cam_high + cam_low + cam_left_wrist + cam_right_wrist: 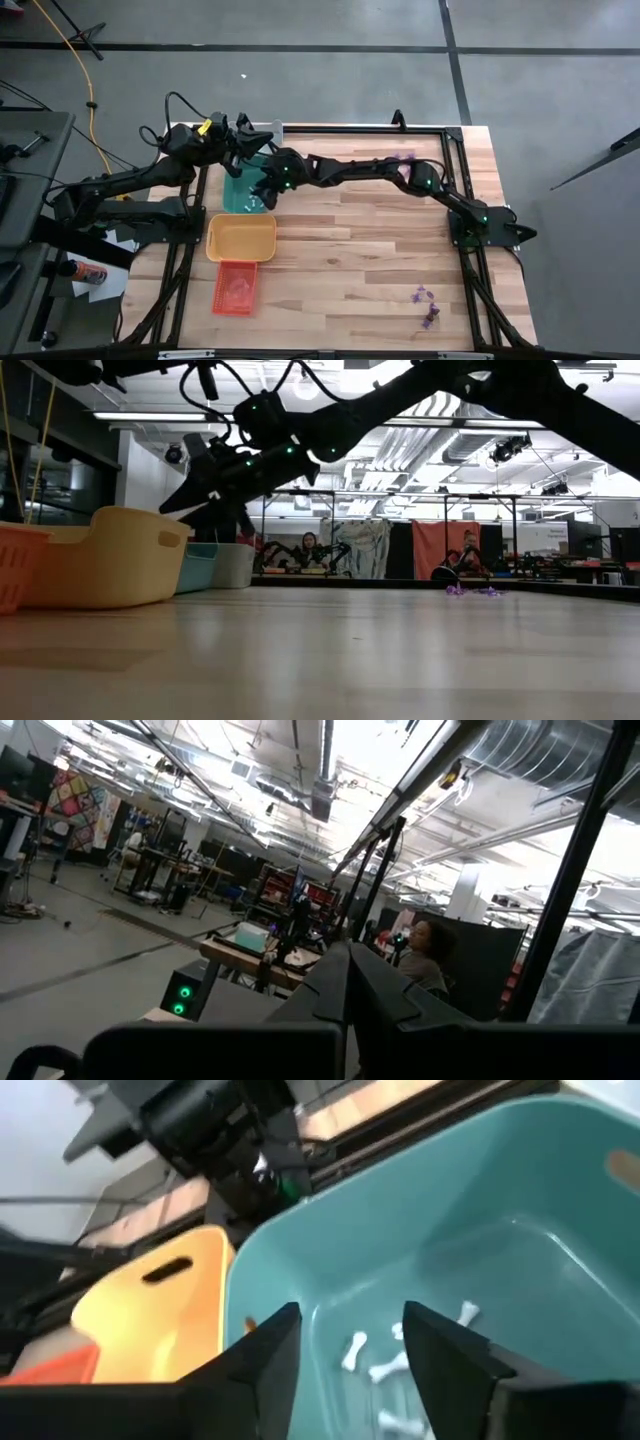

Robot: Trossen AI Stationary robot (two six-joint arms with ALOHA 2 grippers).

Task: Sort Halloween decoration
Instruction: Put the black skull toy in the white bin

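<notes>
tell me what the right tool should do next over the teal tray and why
Probably lift clear and swing back toward the purple trinkets at the table's near right corner. The right tool hangs open over the teal tray with nothing between its fingers, and small white bone pieces already lie on the tray floor, so this drop looks done.

Tiny white bones [388, 1370] are lying loose in the teal tray [330, 1250]; purple trinkets [427, 305] are sitting scattered near the table's right side.
</notes>
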